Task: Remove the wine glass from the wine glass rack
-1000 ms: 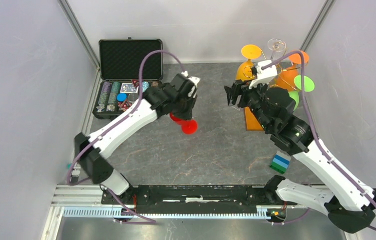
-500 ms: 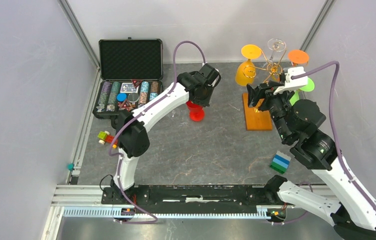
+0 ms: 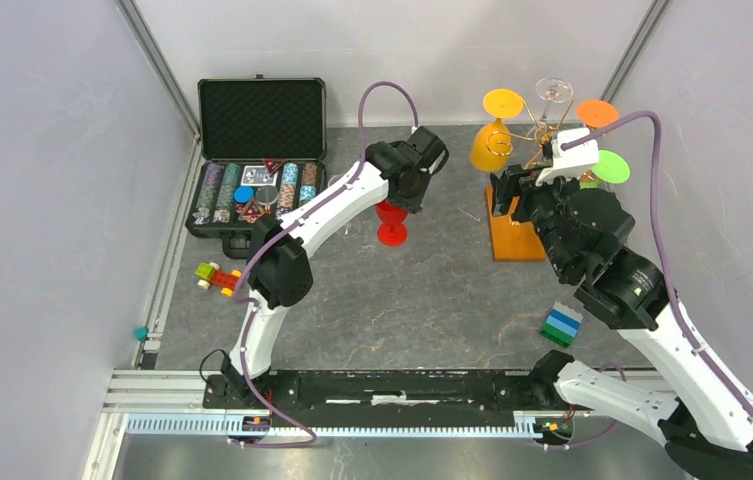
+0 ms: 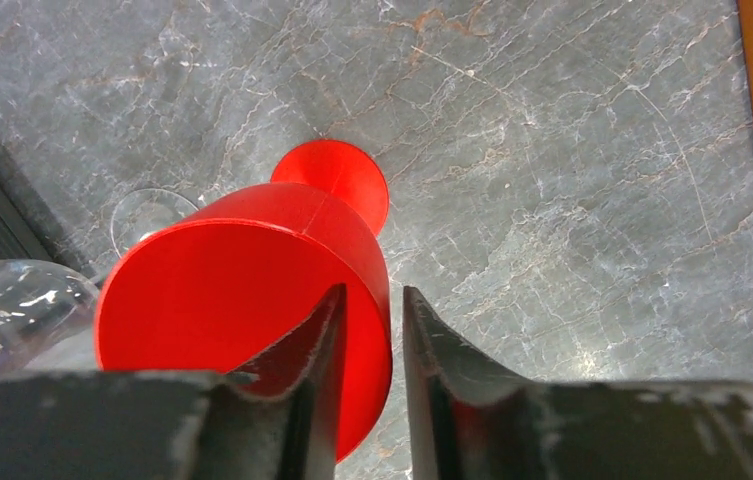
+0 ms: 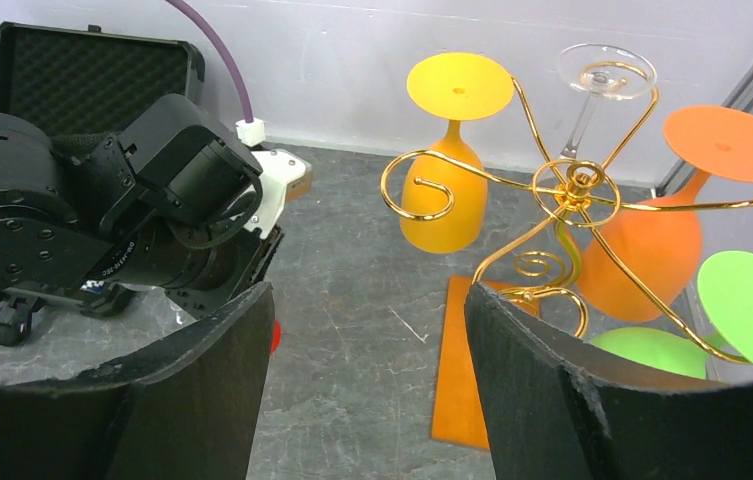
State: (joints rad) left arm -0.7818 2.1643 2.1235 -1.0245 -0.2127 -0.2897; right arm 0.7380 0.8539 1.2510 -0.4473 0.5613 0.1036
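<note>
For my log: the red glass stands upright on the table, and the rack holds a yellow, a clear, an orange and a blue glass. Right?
Not quite: the fourth one on the wine glass rack is a green glass, not blue; the right wrist view shows it. The yellow glass, clear glass, orange glass and the upright red glass are as stated.
</note>
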